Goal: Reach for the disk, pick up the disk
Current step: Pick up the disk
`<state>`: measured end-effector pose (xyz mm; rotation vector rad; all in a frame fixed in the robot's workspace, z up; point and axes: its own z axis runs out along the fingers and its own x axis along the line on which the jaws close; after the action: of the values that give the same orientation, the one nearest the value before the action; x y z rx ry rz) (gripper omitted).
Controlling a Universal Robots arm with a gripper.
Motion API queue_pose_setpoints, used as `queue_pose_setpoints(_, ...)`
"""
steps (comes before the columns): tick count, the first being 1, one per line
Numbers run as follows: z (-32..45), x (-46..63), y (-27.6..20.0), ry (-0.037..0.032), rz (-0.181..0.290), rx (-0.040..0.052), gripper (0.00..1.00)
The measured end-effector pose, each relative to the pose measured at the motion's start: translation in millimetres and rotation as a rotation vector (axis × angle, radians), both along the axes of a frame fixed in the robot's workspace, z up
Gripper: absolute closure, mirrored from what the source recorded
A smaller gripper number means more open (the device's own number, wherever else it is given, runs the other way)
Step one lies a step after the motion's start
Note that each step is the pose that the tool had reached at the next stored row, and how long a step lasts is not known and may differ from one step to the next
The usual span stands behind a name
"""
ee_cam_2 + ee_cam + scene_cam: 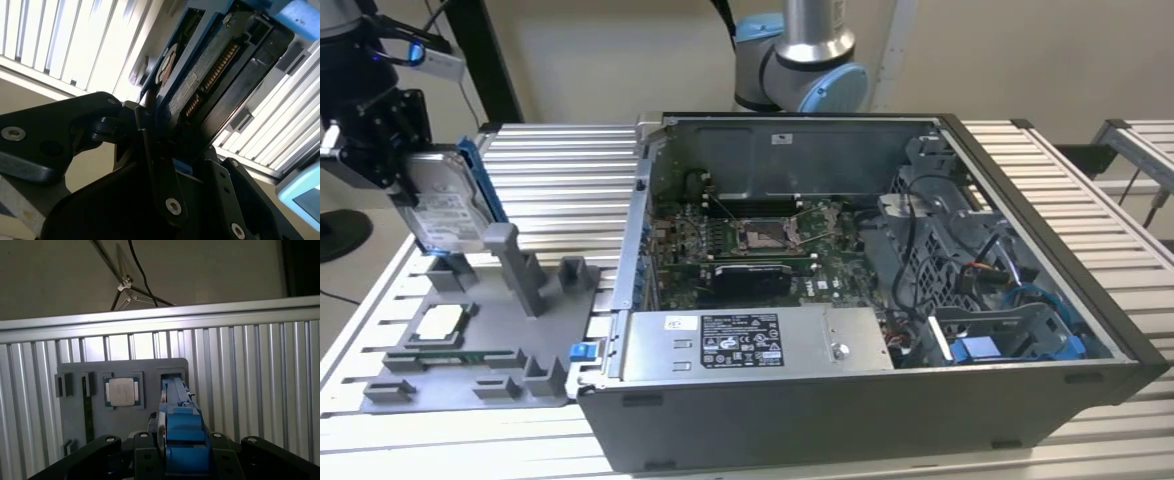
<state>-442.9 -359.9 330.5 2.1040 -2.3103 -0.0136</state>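
Observation:
The disk [451, 205] is a silver hard drive with a white label in a blue bracket. It stands upright on edge at the exterior view's far left, just above the posts of a grey fixture plate [480, 345]. My gripper [408, 165] is shut on its upper part from the exterior view's left. In the first wrist view the disk's blue edge [182, 432] runs between the black gripper links, above the fixture slot [172, 374]. In the second wrist view the disk's connector edge [210, 75] sits clamped by a black finger [150, 145].
A square silver processor chip [440, 321] [121, 391] lies in a pocket of the fixture plate. An open computer case [854, 280] stands beside it on the slatted aluminium table [560, 170]. The arm's base [801, 60] rises behind the case.

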Motion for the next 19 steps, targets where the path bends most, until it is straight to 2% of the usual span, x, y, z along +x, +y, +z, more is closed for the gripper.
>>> queue_pose_setpoints(19,19.5,0.0,0.0,0.0,0.0,0.0,1.0)
